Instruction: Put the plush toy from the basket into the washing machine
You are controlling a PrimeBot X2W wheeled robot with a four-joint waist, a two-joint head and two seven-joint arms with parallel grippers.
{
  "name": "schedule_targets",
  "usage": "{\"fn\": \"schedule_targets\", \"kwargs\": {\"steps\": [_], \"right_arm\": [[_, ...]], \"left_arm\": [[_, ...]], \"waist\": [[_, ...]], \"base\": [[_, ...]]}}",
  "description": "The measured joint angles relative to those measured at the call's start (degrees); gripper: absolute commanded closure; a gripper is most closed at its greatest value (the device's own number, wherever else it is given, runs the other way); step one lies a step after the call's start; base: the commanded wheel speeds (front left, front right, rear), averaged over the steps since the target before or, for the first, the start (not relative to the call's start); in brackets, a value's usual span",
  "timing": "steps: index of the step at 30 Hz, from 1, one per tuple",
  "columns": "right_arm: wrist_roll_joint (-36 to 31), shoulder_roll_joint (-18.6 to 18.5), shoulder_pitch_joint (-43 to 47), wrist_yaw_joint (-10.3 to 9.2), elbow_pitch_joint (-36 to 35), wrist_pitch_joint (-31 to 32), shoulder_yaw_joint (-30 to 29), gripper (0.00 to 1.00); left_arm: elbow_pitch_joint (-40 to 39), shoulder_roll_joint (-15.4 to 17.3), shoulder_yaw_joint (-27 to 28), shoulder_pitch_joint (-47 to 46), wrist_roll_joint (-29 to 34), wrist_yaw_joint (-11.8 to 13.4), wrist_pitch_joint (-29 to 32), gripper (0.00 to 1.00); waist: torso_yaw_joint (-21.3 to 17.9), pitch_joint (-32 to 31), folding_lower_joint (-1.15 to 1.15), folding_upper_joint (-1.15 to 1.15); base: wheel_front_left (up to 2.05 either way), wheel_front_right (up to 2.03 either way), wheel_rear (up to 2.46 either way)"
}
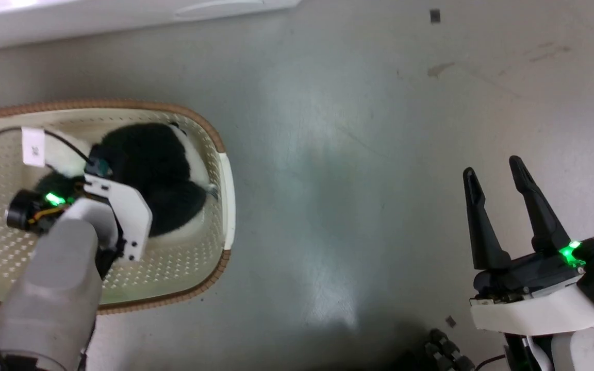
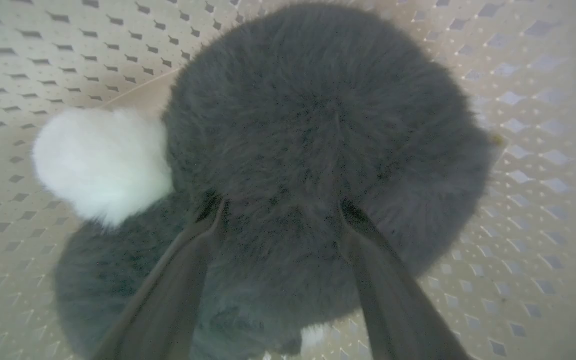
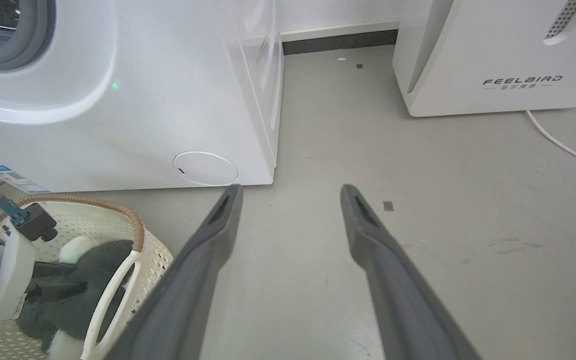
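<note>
While left tool [image 2: 280, 210] stands wide open, tips sunk in fur astride plush toy [image 2: 318, 110], it grips nothing, likely poised to pinch. Toy lies in basket [image 2: 28, 60] beneath it. Well aside, right tool [image 1: 493, 167] hangs open, empty; washing machine [image 3: 118, 125] ahead of it.

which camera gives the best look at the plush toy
The left wrist view: the plush toy is close up, black fur and white patch, with the fingers of the left gripper pressed into it. The head view has the left arm covering part of it in the basket. The right wrist view shows much of it, but small and partly behind the left gripper and the basket's handle.
</note>
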Motion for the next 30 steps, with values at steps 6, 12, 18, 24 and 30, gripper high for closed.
{"fn": "schedule_targets", "kwargs": {"steps": [6,12,18,24,30], "right_arm": [[1.0,0.0,-1.3,0.00,-0.9,-0.9,0.9,0.00],[2.0,0.0,-1.9,0.00,-1.0,-1.5,0.9,0.00],[2.4,0.0,-2.5,0.00,-0.9,-1.9,0.8,0.00],[2.3,0.0,-2.5,0.00,0.0,-1.9,0.2,0.00],[0.5,0.0,-2.5,0.00,1.5,-1.9,-0.4,0.00]], "left_arm": [[3.7,2.7,-4.4,-5.6,-2.8,-0.8,1.2,0.00],[6.5,3.9,-7.4,-9.2,-5.4,-1.2,1.8,0.51],[7.4,4.2,-9.5,-9.6,-9.2,-1.4,2.0,1.00],[8.2,3.4,-10.1,-7.0,-11.7,-1.4,-0.1,1.00],[9.4,1.1,-9.9,-2.0,-14.5,-1.4,-3.8,1.00]], "waist": [[-1.5,4.8,0.00,0.00],[-2.5,7.7,-0.01,0.00],[-2.6,7.5,0.00,0.00],[-2.1,4.3,0.00,0.00],[-1.3,-1.3,0.00,0.00]], "base": [[0.00,0.00,0.00],[0.00,0.00,0.00],[0.00,0.00,0.00],[0.00,0.00,0.00],[0.00,0.00,0.00]]}}
